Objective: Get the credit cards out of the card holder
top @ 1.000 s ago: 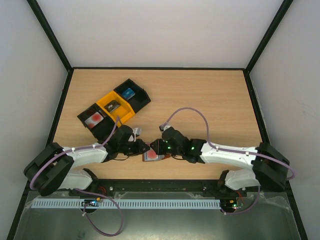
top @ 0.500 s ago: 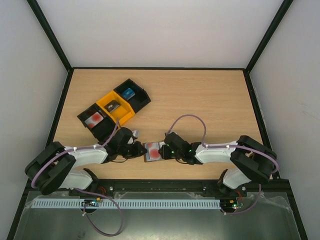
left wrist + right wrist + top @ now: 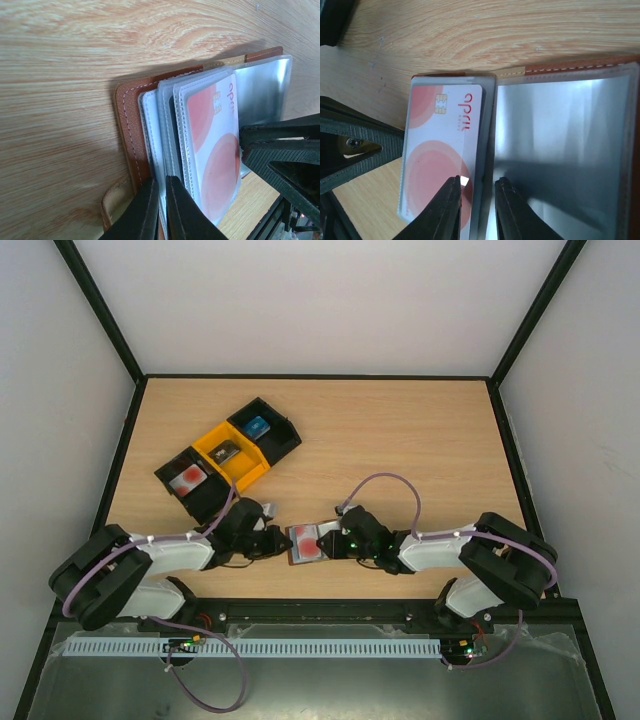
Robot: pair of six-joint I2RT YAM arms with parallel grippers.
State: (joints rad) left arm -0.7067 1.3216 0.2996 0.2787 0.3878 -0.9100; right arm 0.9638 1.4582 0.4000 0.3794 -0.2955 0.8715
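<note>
Now, brown card holder [image 3: 125,127] open, red-blotched white card [image 3: 212,150] showing.

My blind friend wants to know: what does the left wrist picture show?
A brown card holder lies open on a wooden table, a white card with red blotches in its clear front sleeve. The left gripper pinches its sleeves at the bottom.

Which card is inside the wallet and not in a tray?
The white card with red blotches. It sits in the open brown card holder; the others lie in the black and yellow trays.
</note>
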